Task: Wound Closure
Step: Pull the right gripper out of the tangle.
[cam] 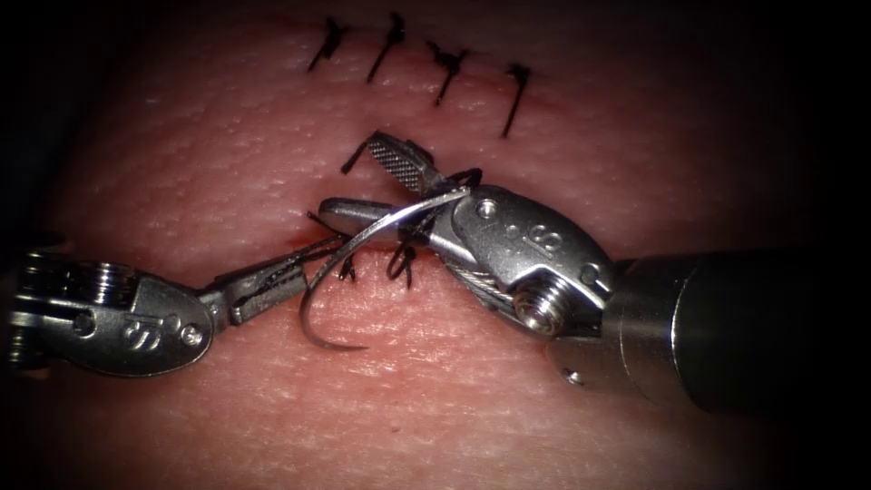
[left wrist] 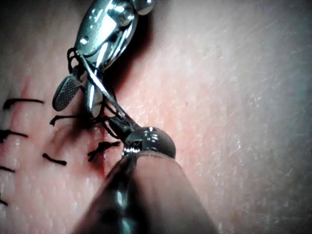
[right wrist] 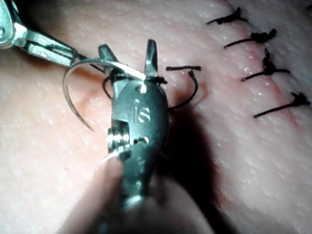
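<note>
Two steel needle drivers over pink pork tissue (cam: 472, 399). Right tool (cam: 399, 186) fingers spread wide, grasping nothing. Left tool (cam: 304, 268) fingers clenched on black thread; curved steel needle (cam: 313, 318) free above tissue, tip near side. Black thread (cam: 399, 263) tangled beside cut (cam: 308, 238). Four finished black stitches (cam: 445, 68) far side.

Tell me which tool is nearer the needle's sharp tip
Left. The left tool grips black thread beside the needle's curve, just above the tip. The right tool, jaws open, sits at the needle's far, swaged end.
</note>
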